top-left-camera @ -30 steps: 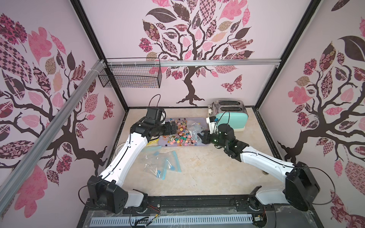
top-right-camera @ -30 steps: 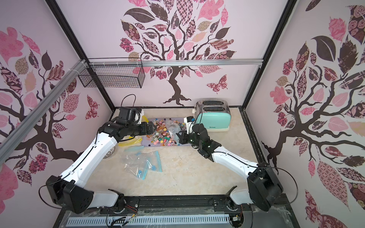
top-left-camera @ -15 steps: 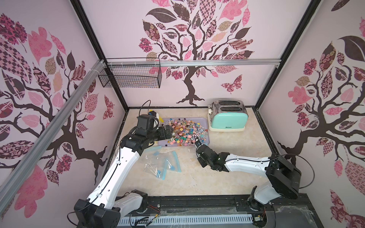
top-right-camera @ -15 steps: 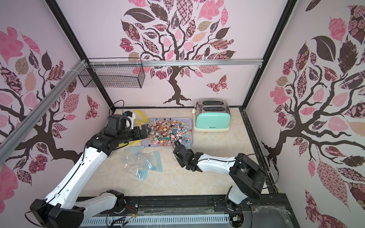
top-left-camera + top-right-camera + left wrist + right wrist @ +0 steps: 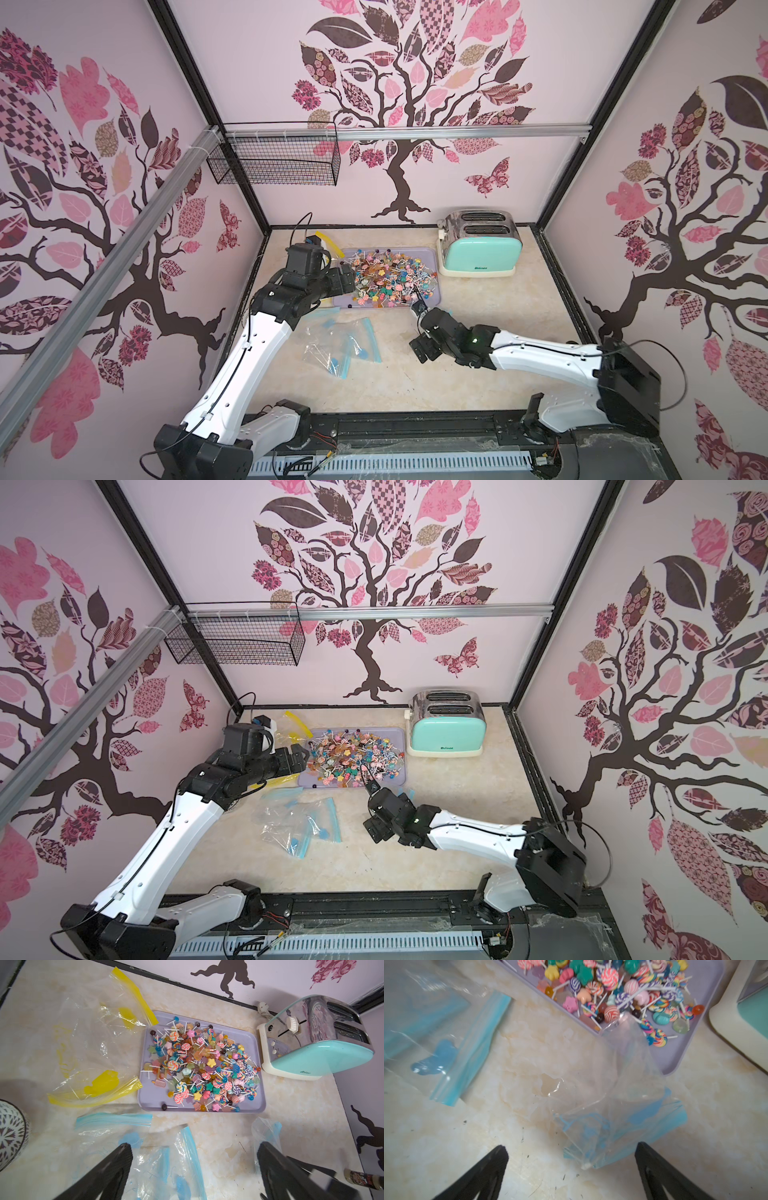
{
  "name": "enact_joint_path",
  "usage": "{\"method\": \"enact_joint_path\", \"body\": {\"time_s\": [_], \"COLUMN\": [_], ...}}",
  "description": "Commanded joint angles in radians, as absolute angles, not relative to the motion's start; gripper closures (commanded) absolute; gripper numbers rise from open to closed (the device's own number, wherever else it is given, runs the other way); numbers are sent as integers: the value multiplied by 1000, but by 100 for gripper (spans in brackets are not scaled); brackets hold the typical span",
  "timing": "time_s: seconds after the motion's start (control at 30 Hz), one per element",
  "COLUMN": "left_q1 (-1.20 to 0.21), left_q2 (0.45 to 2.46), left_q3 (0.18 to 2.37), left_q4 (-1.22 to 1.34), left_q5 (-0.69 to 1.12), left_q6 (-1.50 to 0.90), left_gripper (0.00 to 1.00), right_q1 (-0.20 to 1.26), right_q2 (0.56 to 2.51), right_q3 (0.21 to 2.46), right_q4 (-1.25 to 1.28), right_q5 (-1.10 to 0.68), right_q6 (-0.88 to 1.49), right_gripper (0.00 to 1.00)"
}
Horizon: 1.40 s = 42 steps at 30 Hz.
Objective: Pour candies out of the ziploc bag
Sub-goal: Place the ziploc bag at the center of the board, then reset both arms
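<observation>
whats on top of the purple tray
A loose heap of small candies, mostly lollipops on white sticks, covers most of the tray; only its edges are bare. The lower candies and the tray floor beneath the heap are hidden.

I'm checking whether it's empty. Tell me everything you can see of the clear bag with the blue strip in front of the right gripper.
The bag is thin clear plastic, crumpled, with a blue zip strip at the end nearest the right gripper, whose open jaws do not touch it. It lies on the table; its far end stops just short of the rim of the tray by the candies. No candy shows inside.
</observation>
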<state>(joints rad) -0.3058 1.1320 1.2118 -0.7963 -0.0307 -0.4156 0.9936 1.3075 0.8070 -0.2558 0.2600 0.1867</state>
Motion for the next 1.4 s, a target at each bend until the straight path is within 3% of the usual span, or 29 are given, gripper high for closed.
{"method": "enact_joint_path", "body": {"time_s": [0.0, 0.1, 0.2, 0.37, 0.47, 0.6, 0.73, 0.87, 1.0, 1.07, 1.1, 1.17, 1.23, 1.37], "left_q1": [-296, -287, -260, -216, -210, -108, -102, -87, 39, 58, 57, 57, 56, 46], "left_q2": [1129, 1118, 1077, 947, 874, 919, 1138, 1402, 1554, 1571, 1548, 1572, 1564, 1563], "left_q3": [1270, 1285, 1226, 890, 598, 417, 322, 329, 384, 359, 379, 365, 367, 375], "left_q4": [-792, -750, -626, -199, 148, 321, 601, 846, 868, 953, 862, 931, 913, 898], "left_q5": [-133, -264, -443, -537, -566, -453, -437, -399, -135, -69, -64, -64, -59, -77], "left_q6": [-389, -361, -322, -127, -37, -129, -102, -31, -83, -84, -78, -79, -66, -57], "left_gripper": [2, 2, 2, 2, 2, 2, 2, 5, 8, 5, 2, 2, 2, 2], "right_q1": [995, 945, 745, 335, 140, 115, 115, 114, 63, 42, 32, 23, 26, 28], "right_q2": [1177, 1063, 979, 917, 929, 1007, 1095, 1314, 1526, 1618, 1562, 1551, 1592, 1590], "right_q3": [876, 908, 915, 767, 643, 374, 147, 156, 160, 164, 193, 279, 239, 225], "right_q4": [-357, -384, -351, -64, 110, 529, 987, 1160, 1361, 1499, 1345, 1155, 1298, 1325], "right_q5": [236, 290, 305, 421, 367, 364, 387, 326, 238, 195, 183, 168, 165, 178], "right_q6": [226, 240, 233, 196, 261, 151, 130, 75, 68, 69, 84, 88, 80, 79], "right_gripper": [0, 0, 0, 0, 0, 0, 0, 0, 0, 0, 0, 0, 0, 0]}}
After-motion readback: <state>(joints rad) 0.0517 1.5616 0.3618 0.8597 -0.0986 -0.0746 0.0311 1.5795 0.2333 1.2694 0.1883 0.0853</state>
